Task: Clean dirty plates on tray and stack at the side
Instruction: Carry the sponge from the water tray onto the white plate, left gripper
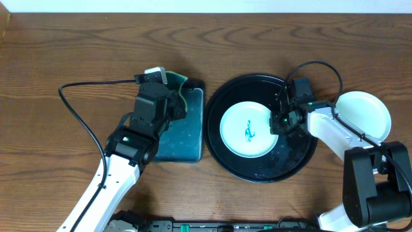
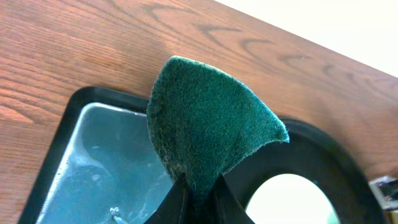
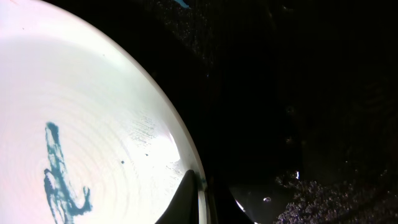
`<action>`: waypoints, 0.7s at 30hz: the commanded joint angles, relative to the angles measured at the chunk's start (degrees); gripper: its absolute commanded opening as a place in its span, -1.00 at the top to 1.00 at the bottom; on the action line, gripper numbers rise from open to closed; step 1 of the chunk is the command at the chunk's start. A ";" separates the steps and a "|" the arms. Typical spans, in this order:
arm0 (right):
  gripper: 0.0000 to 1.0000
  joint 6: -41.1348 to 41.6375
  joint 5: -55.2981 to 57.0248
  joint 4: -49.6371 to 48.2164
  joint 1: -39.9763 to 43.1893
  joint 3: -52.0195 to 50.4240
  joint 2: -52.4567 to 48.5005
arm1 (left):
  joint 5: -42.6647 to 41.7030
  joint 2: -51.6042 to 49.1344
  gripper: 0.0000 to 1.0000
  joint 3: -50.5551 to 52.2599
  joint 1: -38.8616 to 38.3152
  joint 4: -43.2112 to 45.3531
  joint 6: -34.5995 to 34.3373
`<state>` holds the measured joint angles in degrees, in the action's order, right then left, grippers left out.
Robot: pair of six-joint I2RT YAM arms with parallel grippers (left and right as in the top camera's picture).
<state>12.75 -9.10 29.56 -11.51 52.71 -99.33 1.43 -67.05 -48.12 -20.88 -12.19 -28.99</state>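
Observation:
A pale mint plate with a teal scribble lies in the round black tray. My right gripper is shut on that plate's right rim; the right wrist view shows one finger on top of the rim and the scribble on the plate. A clean pale plate sits on the table to the right of the tray. My left gripper is shut on a green sponge and holds it above the teal tray. The third plate is out of view.
The rectangular teal tray lies just left of the black tray, its wet bottom showing. Cables run from both arms across the wooden table.

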 commanded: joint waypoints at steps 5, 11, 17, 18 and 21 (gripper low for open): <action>0.95 -0.61 0.70 0.02 -0.92 -2.25 -2.69 | -4.92 0.94 0.85 0.24 -0.02 3.65 -3.32; 0.96 -0.61 0.68 0.07 -0.92 -2.25 -2.69 | -5.14 0.94 0.85 0.26 -0.02 3.74 -3.28; 0.96 -0.61 0.68 0.07 -0.92 -2.25 -2.69 | -5.14 0.94 0.85 0.26 -0.02 3.76 -3.28; 0.95 -0.61 0.68 0.07 -0.92 -2.25 -2.69 | -5.14 0.94 0.85 0.26 -0.02 3.74 -3.28; 0.95 -0.63 0.70 0.07 -0.92 -2.25 -2.69 | -5.14 0.94 0.85 0.26 -0.02 3.74 -3.28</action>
<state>12.75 -9.13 29.54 -11.51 52.71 -99.33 -3.11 -67.05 -48.12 -20.88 -8.93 -31.75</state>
